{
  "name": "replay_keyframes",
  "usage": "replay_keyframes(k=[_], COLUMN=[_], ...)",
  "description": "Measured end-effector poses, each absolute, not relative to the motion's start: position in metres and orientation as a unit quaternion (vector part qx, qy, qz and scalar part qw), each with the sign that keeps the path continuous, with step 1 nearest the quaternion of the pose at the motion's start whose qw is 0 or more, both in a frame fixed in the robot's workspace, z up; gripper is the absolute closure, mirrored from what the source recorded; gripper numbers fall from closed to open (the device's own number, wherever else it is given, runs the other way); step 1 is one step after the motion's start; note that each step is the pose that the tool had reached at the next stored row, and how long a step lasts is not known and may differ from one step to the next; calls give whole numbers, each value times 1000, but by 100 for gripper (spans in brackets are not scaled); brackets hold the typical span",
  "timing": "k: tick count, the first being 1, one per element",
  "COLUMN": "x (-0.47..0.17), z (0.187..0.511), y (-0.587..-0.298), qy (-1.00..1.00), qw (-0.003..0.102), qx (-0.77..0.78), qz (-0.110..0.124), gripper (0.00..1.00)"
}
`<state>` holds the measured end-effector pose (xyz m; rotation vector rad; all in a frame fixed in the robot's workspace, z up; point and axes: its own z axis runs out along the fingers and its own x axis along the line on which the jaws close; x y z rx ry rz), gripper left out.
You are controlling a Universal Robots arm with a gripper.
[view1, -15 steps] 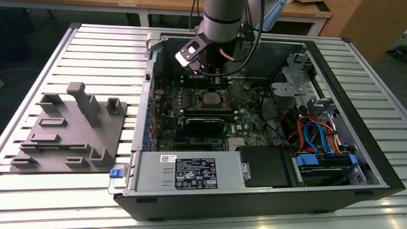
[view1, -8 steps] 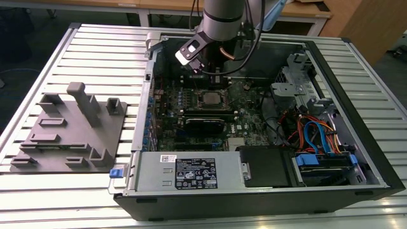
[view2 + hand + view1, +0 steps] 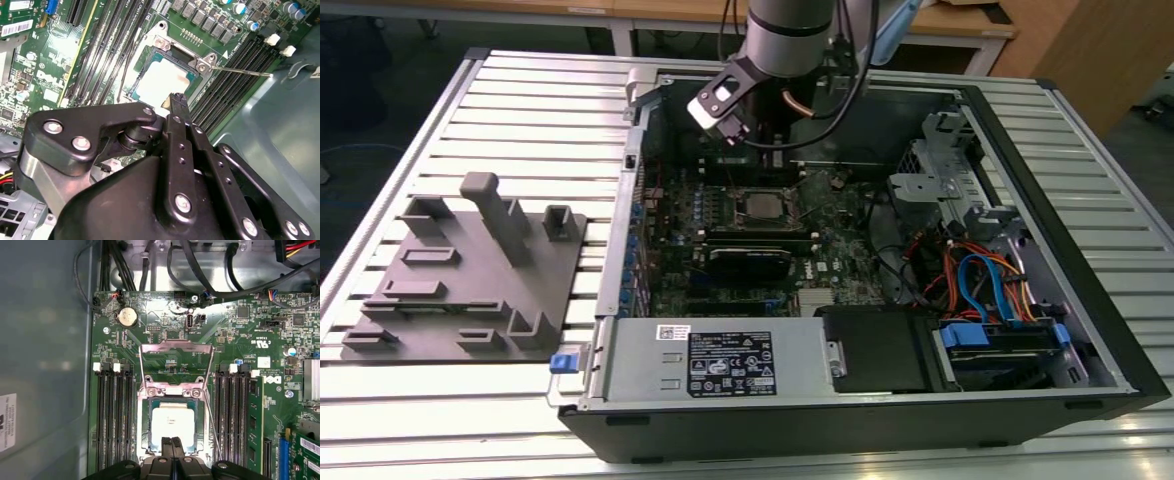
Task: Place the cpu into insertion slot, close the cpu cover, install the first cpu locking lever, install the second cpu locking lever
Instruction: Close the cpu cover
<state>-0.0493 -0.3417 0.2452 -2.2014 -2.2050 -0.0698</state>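
1. Done: cpu (image 3: 171, 422) seated in insertion slot (image 3: 145, 437).
2. Left: cpu cover (image 3: 175, 346) looks raised off the chip; locking lever (image 3: 242, 72) unlatched, sticking out.
3. End effector (image 3: 174, 441) pressed together, nothing pinched, at cpu's edge.

The silver-grey cylindrical arm (image 3: 787, 35) trails black cables (image 3: 858, 90); its black linked-bar hand (image 3: 177, 102) is studded with silver screws (image 3: 182, 202).

A grey fixture block (image 3: 460, 270) lies on the slatted table (image 3: 534, 90) beside the open computer case (image 3: 854, 425).
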Motion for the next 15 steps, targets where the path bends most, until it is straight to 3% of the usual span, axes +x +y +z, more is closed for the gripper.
replay_keyframes(k=[15], x=[-49], z=[255], y=[-342], qy=[-707], qw=[12], qx=[-706], qz=[-22], gripper=[89])
